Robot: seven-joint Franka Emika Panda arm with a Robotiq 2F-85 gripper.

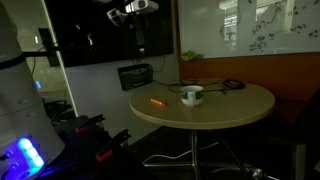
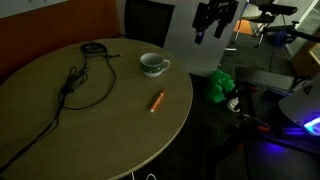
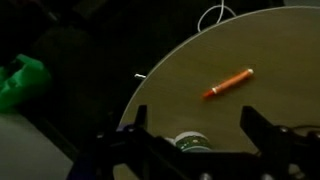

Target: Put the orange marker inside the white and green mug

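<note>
Approach step, nothing grasped yet. The pincer hangs high, well clear of the round wood-toned worktop, released, its jaws spread wide in the wrist view. The orange marker, a thin smooth stick, lies flat on the worktop, near the squat glazed white and green mug but not touching it. Next move, as judged: descend over the marker, set the jaws across its shaft, and close.

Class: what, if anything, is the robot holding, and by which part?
Nothing is held. The gripper hangs open and empty; the orange marker lies on the table.
</note>
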